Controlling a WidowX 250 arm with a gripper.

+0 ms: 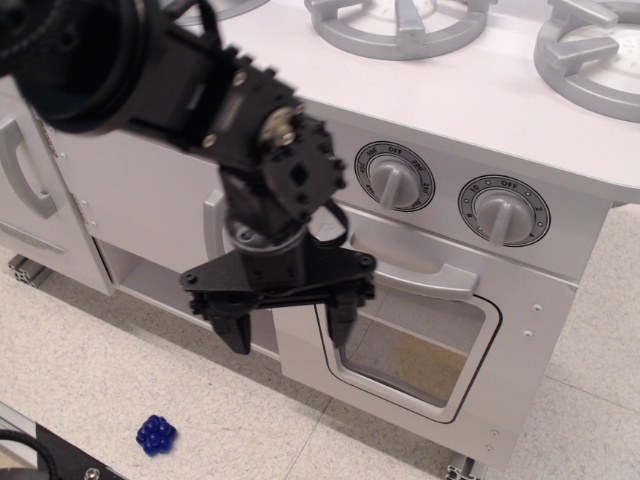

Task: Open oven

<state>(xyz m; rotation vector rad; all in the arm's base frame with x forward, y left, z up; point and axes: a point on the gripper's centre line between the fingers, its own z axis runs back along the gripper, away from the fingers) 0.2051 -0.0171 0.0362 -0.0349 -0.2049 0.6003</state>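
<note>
The white toy oven door (520, 350) has a black-edged clear window (410, 355) and a wide grey bar handle (415, 268) under two grey knobs (397, 178). The door looks shut. My black gripper (288, 328) is open and empty, fingers pointing down. It hangs in front of the oven door's left edge, left of the handle and not touching it. One fingertip (337, 325) overlaps the window's left corner.
White cabinet doors with vertical grey handles (18, 165) stand to the left, partly behind my arm. Grey burners (400, 22) lie on the stovetop. A small blue toy (156, 434) lies on the speckled floor at lower left.
</note>
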